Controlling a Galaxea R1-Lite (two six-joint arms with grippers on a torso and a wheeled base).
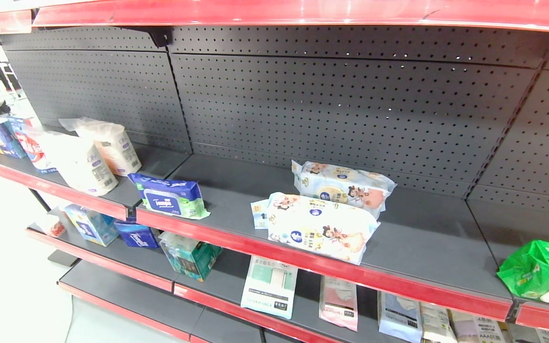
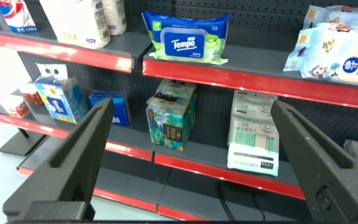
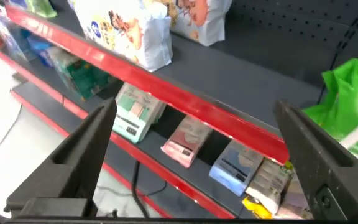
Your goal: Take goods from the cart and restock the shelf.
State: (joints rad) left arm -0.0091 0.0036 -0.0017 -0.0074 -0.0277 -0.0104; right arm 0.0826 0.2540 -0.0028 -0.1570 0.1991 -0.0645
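- Shelf (image 1: 412, 247): red-edged boards, grey pegboard back; stands in front of both grippers.
- L gripper (image 2: 191, 106): fingers wide apart, nothing between. Beyond it: 1 teal tissue box (image 2: 171, 118) on lower board, 1 blue-green wipes pk (image 2: 186, 37) on the board above.
- R gripper (image 3: 194, 107): fingers wide apart, empty. Beyond it: 2 cartoon-print pks (image 3: 126, 28) on mid board; 1 green pk (image 3: 347, 93) further to its right, same level.
- Mid board, beyond L gripper and further left: 2 white roll pks (image 1: 84, 164).

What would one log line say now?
left gripper: open, empty | right gripper: open, empty | cartoon-printed white soft pack: at grey shelf front | green plastic pack: same level, rightward
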